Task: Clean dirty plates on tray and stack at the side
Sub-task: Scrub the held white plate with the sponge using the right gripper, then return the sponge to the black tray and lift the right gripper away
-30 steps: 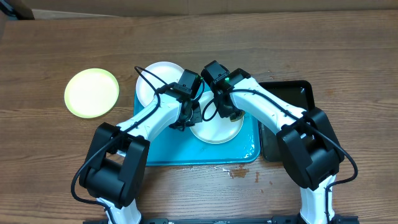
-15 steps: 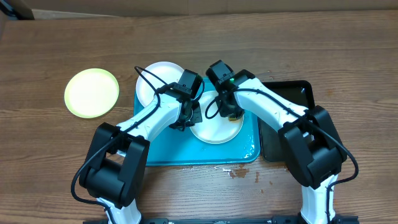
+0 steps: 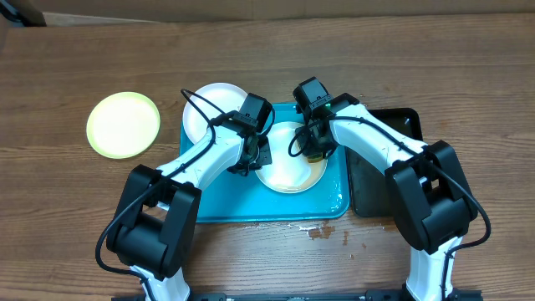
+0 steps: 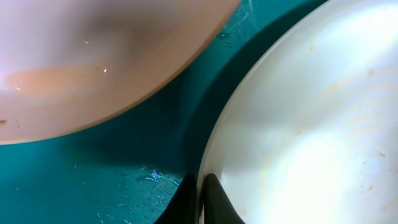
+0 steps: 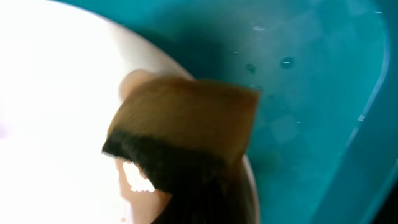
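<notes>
Low in the left wrist view: left gripper (image 4: 199, 198) clamped on the rim of the centre plate (image 4: 311, 137), one dark fingertip on each side of the edge. Faint orange specks toward that plate's right side. Wet turquoise tray (image 4: 124, 149) beneath. Second white plate (image 4: 93, 56) filling the upper left, apart from the first.

In the right wrist view: brown, dark-edged sponge (image 5: 180, 130), gripped from below by the right gripper (image 3: 313, 153) and lying on the same centre plate near its rim. Tray wall at far right.

From overhead, bottom to top: bare tray floor at lower centre. Centre plate mid-frame, left gripper at its left rim, right gripper at its upper right. Black tray (image 3: 364, 201) just right of the turquoise one. Second white plate in the tray's upper-left corner. Yellow-green plate (image 3: 123, 124) alone on the wooden table (image 3: 468, 67), left of the tray.
</notes>
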Available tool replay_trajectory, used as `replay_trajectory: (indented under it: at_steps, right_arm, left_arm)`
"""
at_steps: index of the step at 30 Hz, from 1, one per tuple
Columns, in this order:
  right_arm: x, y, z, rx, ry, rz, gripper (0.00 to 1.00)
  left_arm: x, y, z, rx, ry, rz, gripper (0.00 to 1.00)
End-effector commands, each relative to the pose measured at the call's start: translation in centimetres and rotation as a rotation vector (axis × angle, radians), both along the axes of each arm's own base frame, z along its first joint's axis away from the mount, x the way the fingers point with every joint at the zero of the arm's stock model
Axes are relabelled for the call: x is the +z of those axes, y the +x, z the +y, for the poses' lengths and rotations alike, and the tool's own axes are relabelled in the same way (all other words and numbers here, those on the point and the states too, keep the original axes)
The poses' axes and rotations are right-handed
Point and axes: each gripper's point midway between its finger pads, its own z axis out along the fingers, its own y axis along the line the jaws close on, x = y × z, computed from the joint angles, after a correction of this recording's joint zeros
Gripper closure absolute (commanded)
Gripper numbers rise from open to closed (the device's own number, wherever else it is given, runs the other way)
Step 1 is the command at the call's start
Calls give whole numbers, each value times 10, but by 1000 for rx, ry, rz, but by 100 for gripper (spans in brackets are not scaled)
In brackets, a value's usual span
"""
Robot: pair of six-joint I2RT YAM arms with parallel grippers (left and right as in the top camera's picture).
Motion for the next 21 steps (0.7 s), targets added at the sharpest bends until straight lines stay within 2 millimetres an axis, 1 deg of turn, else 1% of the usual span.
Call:
replay_trajectory:
  at_steps: [1,7,12,15,17,19,21]
  right_arm:
    - [-22,-37,19,128,96,148,96]
    - [-19,-48,29,171,163,195,96]
    - [-6,-58,46,214,275,251,96]
    - [10,-51,57,213,363,255,96]
    - [21,-45,60,204,413,257,96]
    - [36,-36,60,187,465,261,96]
    - [50,-25,54,160,487,258,96]
  left_arm:
    - [-7,-5,5,-3,26,22,96]
    - [-7,-5,5,-3,26,22,96]
    - [-7,-5,5,-3,26,22,96]
    - [-7,-5,5,-3,26,23,96]
    - [-7,-5,5,-3,27,24,96]
    - [-8,-6,5,-3,29,26,96]
    - [-8,-6,5,-3,29,27,96]
